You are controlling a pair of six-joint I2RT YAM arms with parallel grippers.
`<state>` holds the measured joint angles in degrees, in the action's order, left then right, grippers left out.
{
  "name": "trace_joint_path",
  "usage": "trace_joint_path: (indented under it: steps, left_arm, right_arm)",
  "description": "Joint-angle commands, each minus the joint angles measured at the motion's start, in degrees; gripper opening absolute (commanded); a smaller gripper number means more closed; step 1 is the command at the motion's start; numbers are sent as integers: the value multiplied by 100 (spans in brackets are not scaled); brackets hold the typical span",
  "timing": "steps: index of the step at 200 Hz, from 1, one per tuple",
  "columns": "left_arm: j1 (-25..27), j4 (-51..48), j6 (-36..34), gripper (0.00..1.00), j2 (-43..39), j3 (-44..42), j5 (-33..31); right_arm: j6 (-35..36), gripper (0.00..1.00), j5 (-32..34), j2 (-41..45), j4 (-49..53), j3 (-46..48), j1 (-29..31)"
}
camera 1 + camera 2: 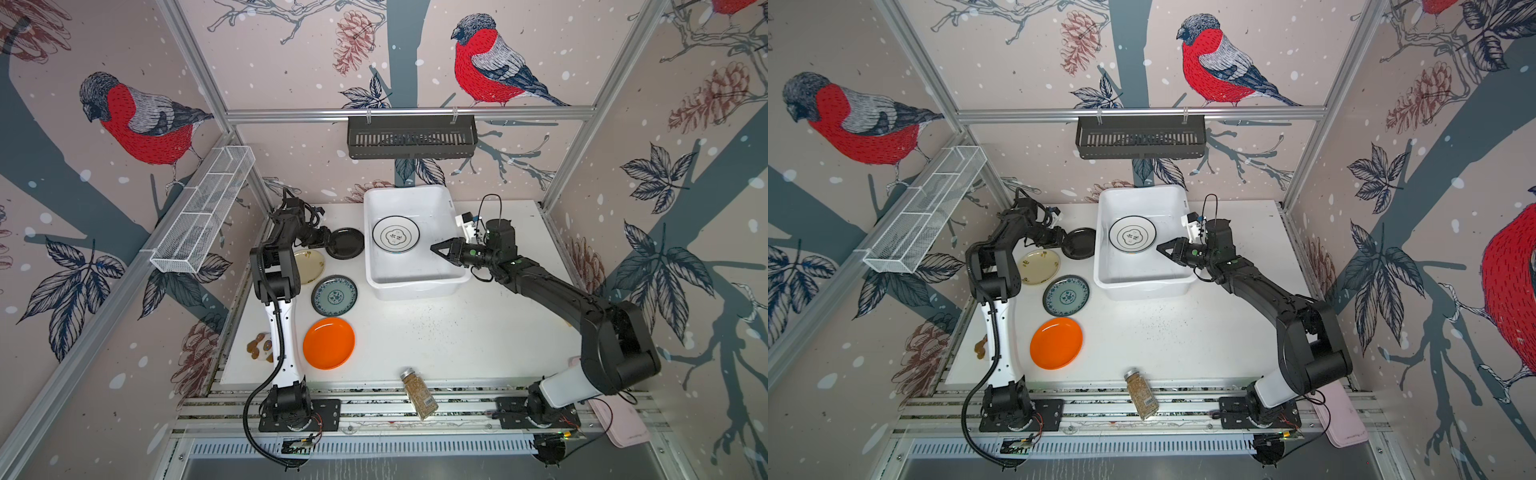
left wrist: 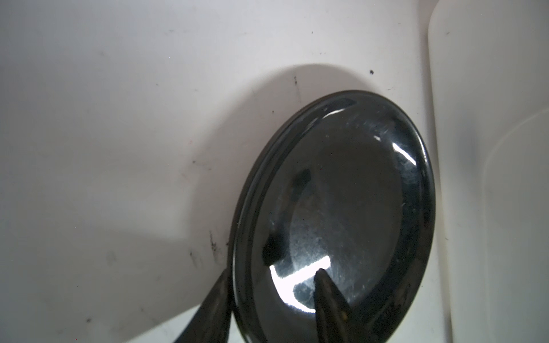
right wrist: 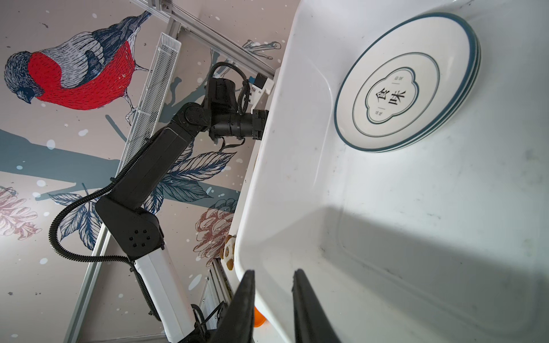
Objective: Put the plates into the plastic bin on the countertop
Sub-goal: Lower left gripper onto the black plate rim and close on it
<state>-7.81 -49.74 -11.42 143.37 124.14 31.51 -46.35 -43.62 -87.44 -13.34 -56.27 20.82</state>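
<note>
Left gripper (image 2: 272,271) at the rim of the black plate (image 2: 341,193), right beside the bin (image 1: 419,286).
Fingers astride the rim: one under the lip, one on the glossy well; cannot tell whether they bite. A rim pinch is likely the only purchase a flat dish offers. Plate lies near the back left corner of the countertop (image 1: 436,340), just beside the bin's left wall, so a short carry. Bin at the back edge, middle; white plate (image 1: 395,235) inside tops a small stack. Right gripper (image 1: 433,249) hovers over the bin's right side, fingers slightly apart, empty, probably parked clear. Cream plate (image 1: 309,266), patterned plate (image 1: 334,296) and orange plate (image 1: 329,343) line the left edge.
</note>
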Motion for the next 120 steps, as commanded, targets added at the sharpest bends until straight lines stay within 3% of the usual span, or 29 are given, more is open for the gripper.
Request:
trace_joint_path:
  steps: [1, 120]
  left_arm:
    - [-4, -124, -27, 41, 68, 28, 89]
    - [-14, -62, 281, 16, 96, 49, 264]
  right_arm:
    - [-54, 25, -88, -1, -227, -7, -2]
    - [-155, 24, -121, -106, -401, -24, 1]
